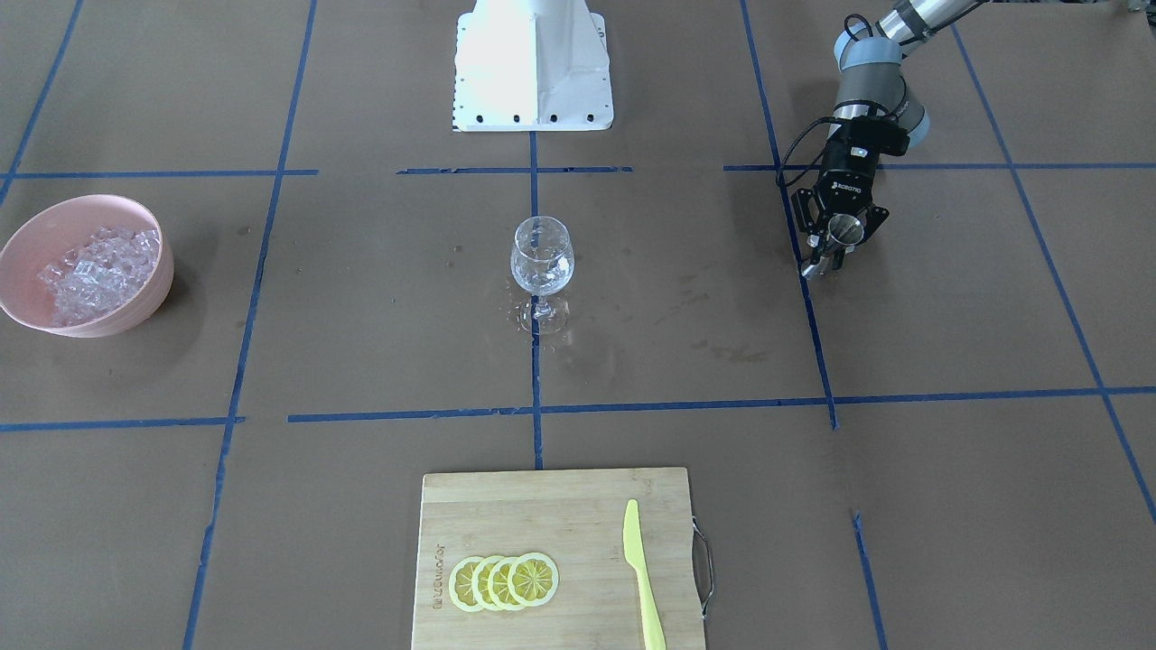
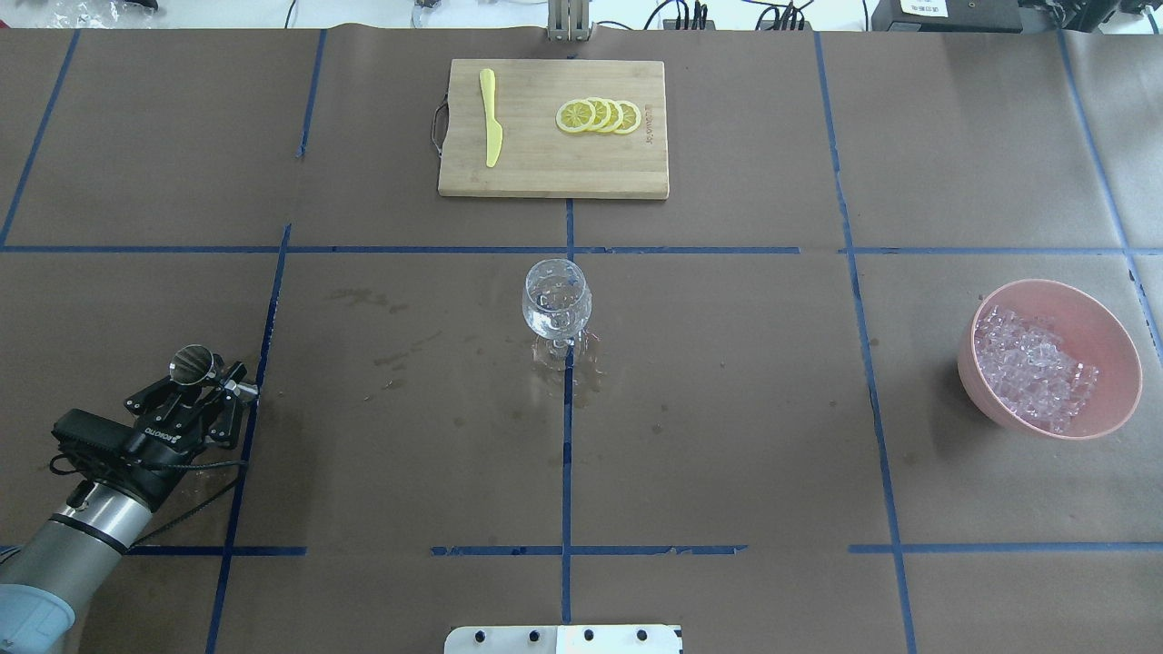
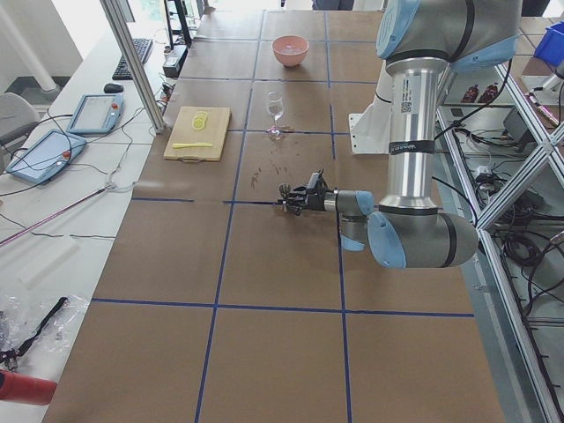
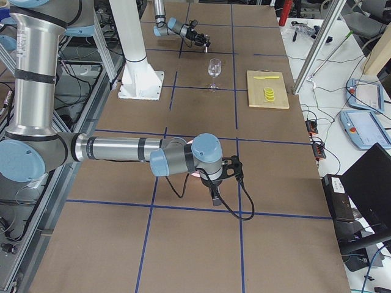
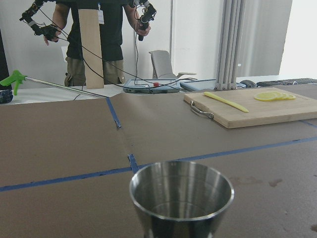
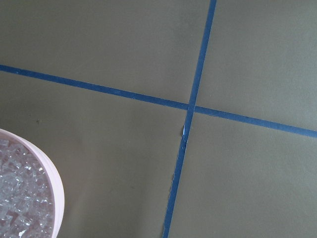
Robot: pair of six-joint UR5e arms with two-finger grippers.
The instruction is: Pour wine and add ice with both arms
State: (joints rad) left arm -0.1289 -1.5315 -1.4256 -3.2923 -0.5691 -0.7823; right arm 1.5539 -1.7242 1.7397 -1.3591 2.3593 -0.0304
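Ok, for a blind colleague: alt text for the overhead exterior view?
The left gripper holds a steel cup at lower left; a wine glass stands mid-table, a pink bowl of ice at right, a cutting board with lemon slices beyond.

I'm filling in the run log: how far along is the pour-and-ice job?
Pouring may be done: the metal cup in the left gripper looks empty, held away from the glass, whose contents I cannot judge. In hand: the right arm hangs by the bowl. Left: ice sits in the bowl; none clearly in the glass.
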